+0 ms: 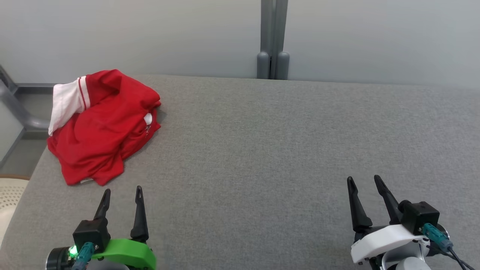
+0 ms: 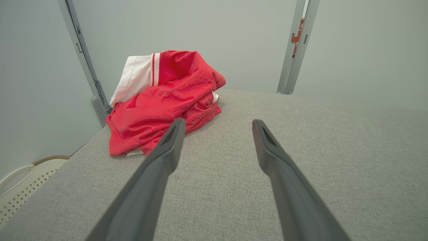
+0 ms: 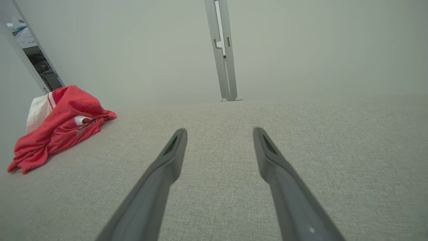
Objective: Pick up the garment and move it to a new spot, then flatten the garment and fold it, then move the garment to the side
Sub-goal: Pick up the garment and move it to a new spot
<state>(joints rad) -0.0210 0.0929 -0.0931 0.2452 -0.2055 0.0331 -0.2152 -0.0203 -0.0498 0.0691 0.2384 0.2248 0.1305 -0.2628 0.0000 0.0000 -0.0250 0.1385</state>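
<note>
1. Since the crumpled red jersey-cloth garment with a white striped sleeve (image 1: pixel 101 127) lies in an untouched heap, the step in hand looks like the very first: picking it up to carry it to a new spot.
2. The garment sits in the upper left of the head view, on the grey woven-fabric worktop (image 1: pixel 262 150). It is close to the worktop's far left corner, and its white part seems to hang over the left edge.
3. The green-mounted left end effector with two long dark fingers (image 1: pixel 123 189) is at the lower left. It is released, its jaws spread wide with nothing between them, and it is near the garment's lower hem but apart from it.
4. The white-mounted right end effector (image 1: pixel 363 178) at the lower right is likewise released and empty, well apart from the garment.
5. The next move probably calls for the left arm to reach up the frame, straddle a raised fold and clench on several layers. The right arm would have to cross most of the worktop to help.
6. The cloth is bunched in deep folds. Thin red and white stripes edge the white part, a small white patch and some unreadable lettering show on the right side, and a pale label peeks out at the lower hem. It looks limp, so it will likely sag and unfurl when lifted.
</note>
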